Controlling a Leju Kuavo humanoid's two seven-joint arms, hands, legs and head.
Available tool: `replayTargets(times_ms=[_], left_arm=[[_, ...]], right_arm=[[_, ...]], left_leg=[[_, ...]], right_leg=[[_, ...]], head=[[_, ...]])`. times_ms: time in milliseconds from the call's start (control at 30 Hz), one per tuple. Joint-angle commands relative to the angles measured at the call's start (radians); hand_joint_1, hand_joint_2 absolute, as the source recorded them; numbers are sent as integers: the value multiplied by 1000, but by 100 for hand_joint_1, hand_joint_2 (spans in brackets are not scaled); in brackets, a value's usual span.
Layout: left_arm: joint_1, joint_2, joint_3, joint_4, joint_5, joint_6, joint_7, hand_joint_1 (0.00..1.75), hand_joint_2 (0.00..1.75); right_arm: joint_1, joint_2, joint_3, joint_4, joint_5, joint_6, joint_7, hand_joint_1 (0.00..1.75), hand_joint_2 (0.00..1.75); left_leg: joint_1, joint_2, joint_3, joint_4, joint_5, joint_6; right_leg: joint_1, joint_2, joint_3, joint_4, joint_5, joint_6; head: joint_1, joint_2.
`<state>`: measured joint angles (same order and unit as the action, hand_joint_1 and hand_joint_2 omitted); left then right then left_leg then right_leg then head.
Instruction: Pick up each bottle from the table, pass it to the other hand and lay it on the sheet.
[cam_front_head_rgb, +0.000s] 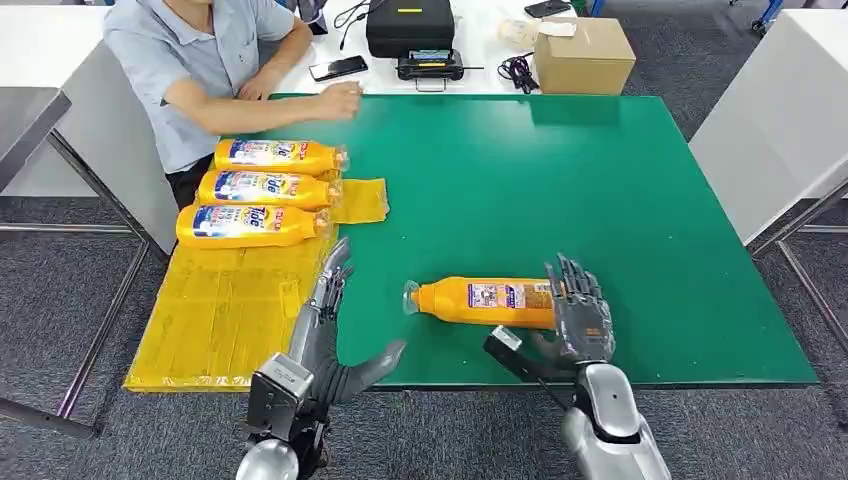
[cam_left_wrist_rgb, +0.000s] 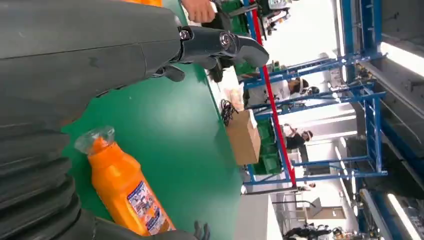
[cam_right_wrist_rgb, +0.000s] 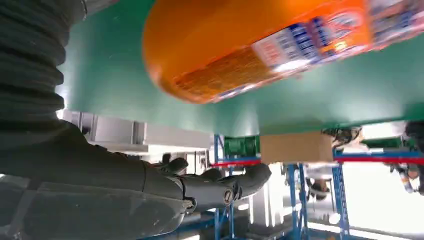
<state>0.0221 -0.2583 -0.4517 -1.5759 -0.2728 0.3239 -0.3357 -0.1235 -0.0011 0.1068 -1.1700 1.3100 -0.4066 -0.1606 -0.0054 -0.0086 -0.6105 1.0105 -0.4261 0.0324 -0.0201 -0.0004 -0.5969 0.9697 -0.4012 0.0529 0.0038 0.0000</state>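
Three bottles (cam_front_head_rgb: 268, 190) already lay side by side on the yellow sheet (cam_front_head_rgb: 225, 310), far end of it, near the seated person (cam_front_head_rgb: 215, 70). Fourth bottle (cam_front_head_rgb: 485, 301) lay on its side on the green table (cam_front_head_rgb: 560, 190), right of the sheet, cap toward it. Right hand (cam_front_head_rgb: 578, 312) sat at the bottle's base end, fingers (cam_front_head_rgb: 570, 280) spread over it, thumb underneath; not yet clamped, as far as visible. Left hand (cam_front_head_rgb: 330, 330) was empty, fingers apart, between sheet and bottle. Bottle looked full: rigid plastic, moderately heavy, glossy label likely slippery. Best grip judged to be around the wide body near the base, leaving neck end free for the handover.
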Motion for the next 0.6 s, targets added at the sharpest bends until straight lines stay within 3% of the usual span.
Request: replayTargets(times_ms=[33,600], left_arm=[[-58,-5,-8,80,-6,-26,8,0,175],[-78,-7,-23,100,-6,-33,8,0,175]], right_arm=[[-139,8,47,181,-26,44,11,0,175],[-190,28,60,278,-39,80,11,0,175]], left_leg=[[1,3,4,-1,-2,-2],[1,3,5,0,-2,-2]], right_leg=[[1,2,4,-1,-1,-2],[1,2,5,-1,-1,-2]], head=[[0,0],[0,0]])
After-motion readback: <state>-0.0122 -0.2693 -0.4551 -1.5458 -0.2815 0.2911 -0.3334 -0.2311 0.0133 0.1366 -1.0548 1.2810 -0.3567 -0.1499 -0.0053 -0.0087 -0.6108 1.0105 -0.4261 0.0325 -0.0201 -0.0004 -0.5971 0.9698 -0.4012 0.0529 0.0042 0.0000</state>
